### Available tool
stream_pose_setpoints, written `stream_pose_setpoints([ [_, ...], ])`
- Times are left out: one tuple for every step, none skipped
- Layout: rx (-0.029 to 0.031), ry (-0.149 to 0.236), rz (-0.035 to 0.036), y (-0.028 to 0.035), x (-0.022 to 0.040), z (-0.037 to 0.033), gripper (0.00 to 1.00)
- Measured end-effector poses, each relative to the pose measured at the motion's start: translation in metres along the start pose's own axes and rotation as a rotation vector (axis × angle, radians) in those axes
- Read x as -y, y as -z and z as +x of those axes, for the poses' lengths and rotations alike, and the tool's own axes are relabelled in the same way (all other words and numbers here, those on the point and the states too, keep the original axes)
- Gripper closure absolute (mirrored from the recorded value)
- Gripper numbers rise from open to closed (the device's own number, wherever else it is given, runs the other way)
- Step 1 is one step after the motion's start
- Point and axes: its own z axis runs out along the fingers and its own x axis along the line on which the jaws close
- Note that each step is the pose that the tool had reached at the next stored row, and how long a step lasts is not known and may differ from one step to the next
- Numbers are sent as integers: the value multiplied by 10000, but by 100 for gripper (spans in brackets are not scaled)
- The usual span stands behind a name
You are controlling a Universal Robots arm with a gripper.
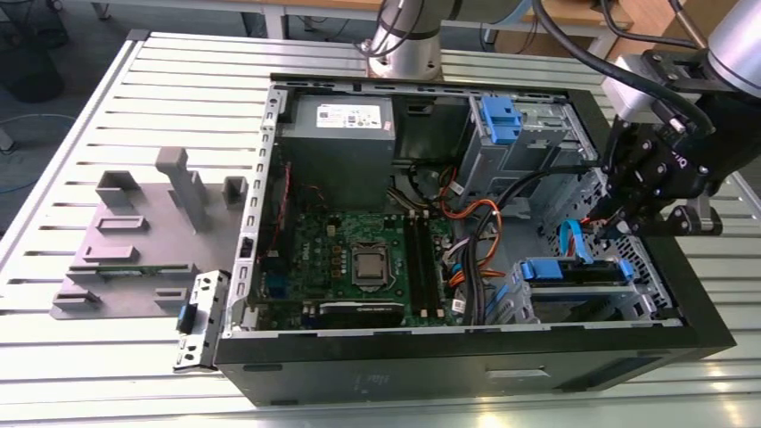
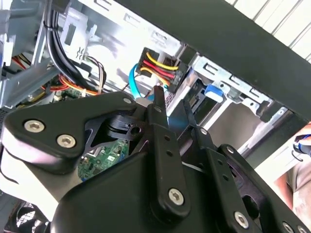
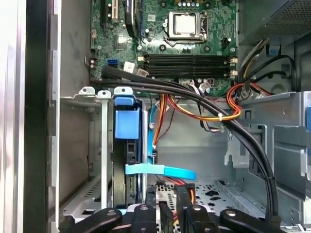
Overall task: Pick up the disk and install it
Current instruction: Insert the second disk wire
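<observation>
Disk (image 3: pixel 127 141) seemingly seated beside hand (image 3: pixel 167 213).

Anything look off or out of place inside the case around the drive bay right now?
Nothing looks damaged or spilled. The disk sits in the drive cage, its blue carrier seemingly square with the rails. A loose light-blue cable lies across the gap beside it, just ahead of the gripper. The black cable bundle runs past the cage's end.

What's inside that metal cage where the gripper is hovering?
The cage holds the disk, standing on edge; its blue carrier handle faces out, with a light-blue cable across it. The disk's label and the slot's depths are hidden. The gripper hangs above.
</observation>
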Motion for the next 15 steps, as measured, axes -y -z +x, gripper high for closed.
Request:
stream_pose_setpoints([
  [-1,0,0,-4,11,-6,69],
  [-4,0,0,-5,17,-12,69],
  [-2,-1,0,-7,20,-17,69],
  [-1,-1,0,-8,23,-19,69],
  [-4,0,0,-8,29,-20,69],
  [-4,-1,0,-10,38,-21,69],
  [-4,-1,0,-11,50,-21,69],
  [-5,-1,0,-12,62,-22,69],
  [-6,-1,0,-12,76,-23,69],
  [-8,-1,0,-13,92,-23,69],
  [-9,-1,-1,-15,108,-24,69],
  [-11,-1,-1,-16,125,-25,69],
  [-12,-1,-2,-17,142,-25,69],
  [-13,0,-2,-18,160,-26,69],
  [-15,0,-2,-19,177,-27,69],
])
